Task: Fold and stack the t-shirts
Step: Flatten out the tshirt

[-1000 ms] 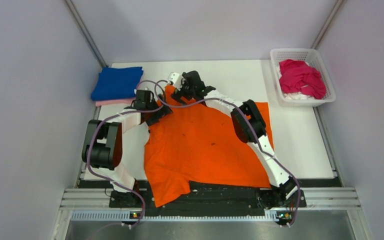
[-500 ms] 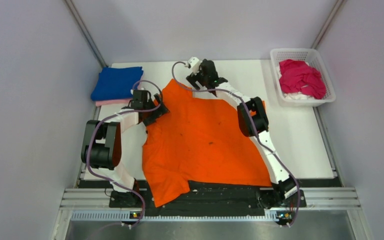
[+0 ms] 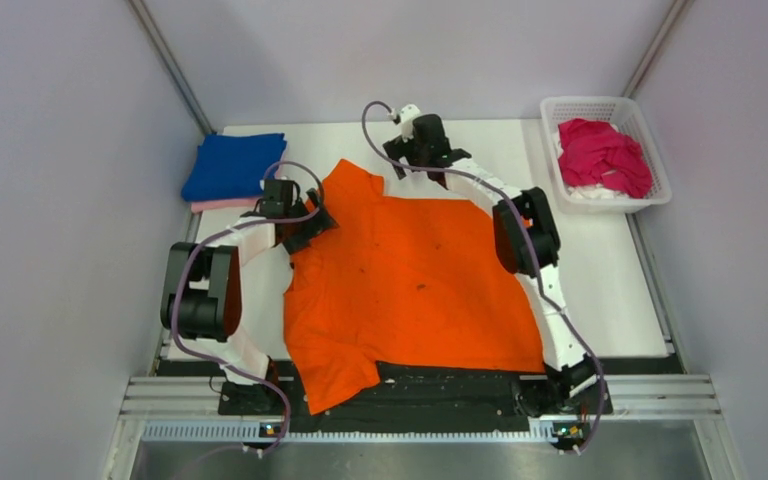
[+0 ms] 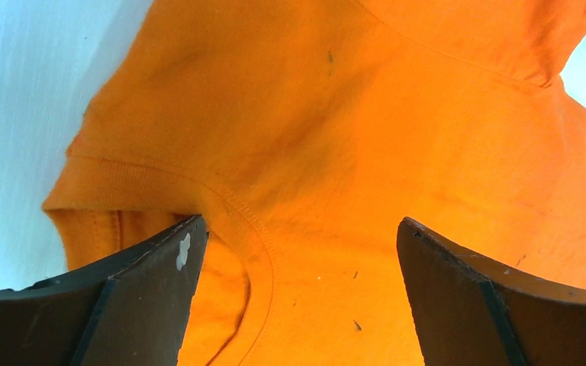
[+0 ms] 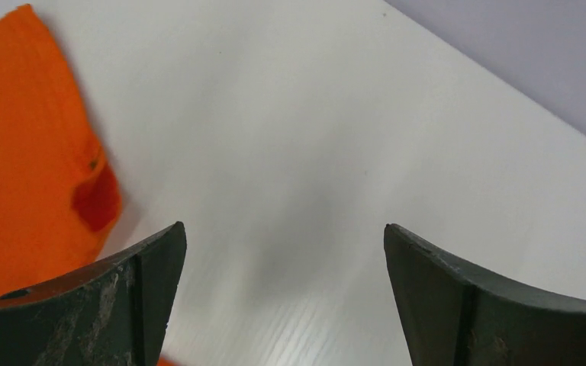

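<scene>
The orange t-shirt (image 3: 410,280) lies spread on the white table, its near hem hanging over the front edge. My left gripper (image 3: 308,224) is open at the shirt's left shoulder. In the left wrist view the jaws (image 4: 299,223) stand wide over the ribbed collar of the orange cloth (image 4: 366,137). My right gripper (image 3: 420,160) is open and empty beyond the shirt's far edge. In the right wrist view it (image 5: 284,227) hangs over bare table, with orange cloth (image 5: 30,152) to its left. The blue t-shirt (image 3: 232,165) lies folded on the pale pink one (image 3: 222,205). The magenta t-shirt (image 3: 605,155) is crumpled.
The white lattice basket (image 3: 560,105) holding the magenta shirt stands at the far right corner. The folded stack is at the far left corner. Grey walls enclose the table on three sides. A metal rail runs along the front by the arm bases.
My right gripper has moved right and farther back, off the orange shirt. The shirt's far edge now lies flatter and wider. The left gripper has barely moved.
</scene>
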`<action>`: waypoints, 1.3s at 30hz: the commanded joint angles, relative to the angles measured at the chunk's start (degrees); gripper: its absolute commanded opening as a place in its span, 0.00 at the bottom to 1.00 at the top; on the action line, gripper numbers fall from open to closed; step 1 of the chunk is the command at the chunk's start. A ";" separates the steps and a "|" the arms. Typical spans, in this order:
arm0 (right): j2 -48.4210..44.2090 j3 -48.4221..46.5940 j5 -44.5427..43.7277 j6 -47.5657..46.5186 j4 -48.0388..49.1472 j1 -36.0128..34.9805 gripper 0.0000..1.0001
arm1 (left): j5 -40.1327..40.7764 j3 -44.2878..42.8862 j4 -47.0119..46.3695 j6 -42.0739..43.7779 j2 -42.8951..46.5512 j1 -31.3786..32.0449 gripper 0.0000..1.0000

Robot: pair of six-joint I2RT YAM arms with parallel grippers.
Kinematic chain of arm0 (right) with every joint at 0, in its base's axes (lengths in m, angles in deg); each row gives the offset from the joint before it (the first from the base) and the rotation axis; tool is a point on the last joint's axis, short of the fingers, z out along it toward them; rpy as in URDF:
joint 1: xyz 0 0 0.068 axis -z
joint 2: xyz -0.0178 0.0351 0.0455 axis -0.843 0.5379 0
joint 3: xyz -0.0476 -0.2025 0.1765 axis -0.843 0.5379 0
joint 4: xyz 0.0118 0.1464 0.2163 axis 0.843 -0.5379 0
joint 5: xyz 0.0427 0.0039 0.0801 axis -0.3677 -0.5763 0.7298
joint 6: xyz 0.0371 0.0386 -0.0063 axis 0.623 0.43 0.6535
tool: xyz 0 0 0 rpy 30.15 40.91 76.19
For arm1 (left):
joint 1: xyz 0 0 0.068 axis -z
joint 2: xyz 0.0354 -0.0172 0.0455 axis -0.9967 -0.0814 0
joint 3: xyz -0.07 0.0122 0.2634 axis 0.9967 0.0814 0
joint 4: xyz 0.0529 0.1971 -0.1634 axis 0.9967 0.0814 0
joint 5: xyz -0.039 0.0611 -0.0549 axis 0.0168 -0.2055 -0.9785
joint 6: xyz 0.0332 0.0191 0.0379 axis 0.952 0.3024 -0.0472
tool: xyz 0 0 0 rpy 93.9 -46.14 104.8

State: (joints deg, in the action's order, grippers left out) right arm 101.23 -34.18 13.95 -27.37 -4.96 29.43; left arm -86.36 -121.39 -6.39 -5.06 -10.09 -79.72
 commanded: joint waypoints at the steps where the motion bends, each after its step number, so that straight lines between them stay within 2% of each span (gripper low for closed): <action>1: -19.96 12.56 -1.00 11.39 1.32 -0.27 0.99 | 0.15 -3.72 5.09 2.06 4.34 -0.06 0.98; 5: -35.28 35.17 -3.19 19.12 5.65 -0.29 0.99 | 3.71 -6.04 10.19 3.47 6.19 1.37 0.98; 9: -46.64 54.86 -5.16 24.83 7.73 -0.20 0.99 | 5.03 -6.62 12.60 4.43 6.12 3.24 0.99; 13: -51.81 65.39 -6.82 27.09 7.88 0.54 0.99 | 3.07 -9.09 13.28 4.92 1.47 4.79 0.99; 16: -52.70 68.31 -5.23 30.33 6.44 2.78 0.99 | 3.57 -12.95 14.62 5.26 -2.95 6.23 0.98; 23: -47.17 67.27 -3.52 33.92 3.12 8.69 0.99 | 8.86 -21.59 16.75 4.82 -13.11 6.70 0.98; 28: -39.16 59.51 -5.72 33.23 -1.60 10.57 0.99 | 14.86 -32.39 22.02 6.02 -22.32 6.46 0.98; 36: -25.63 46.20 0.41 30.59 -3.85 15.27 0.99 | 14.74 -51.60 28.57 7.27 -36.41 5.25 0.98; 39: -21.81 40.66 2.10 29.87 -5.10 16.66 0.99 | 13.98 -58.33 28.42 8.06 -40.82 4.50 0.98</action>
State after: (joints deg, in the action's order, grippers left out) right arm 73.12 11.48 11.88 3.45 -5.29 43.55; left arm -72.37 -173.52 19.97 1.63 -44.06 -73.67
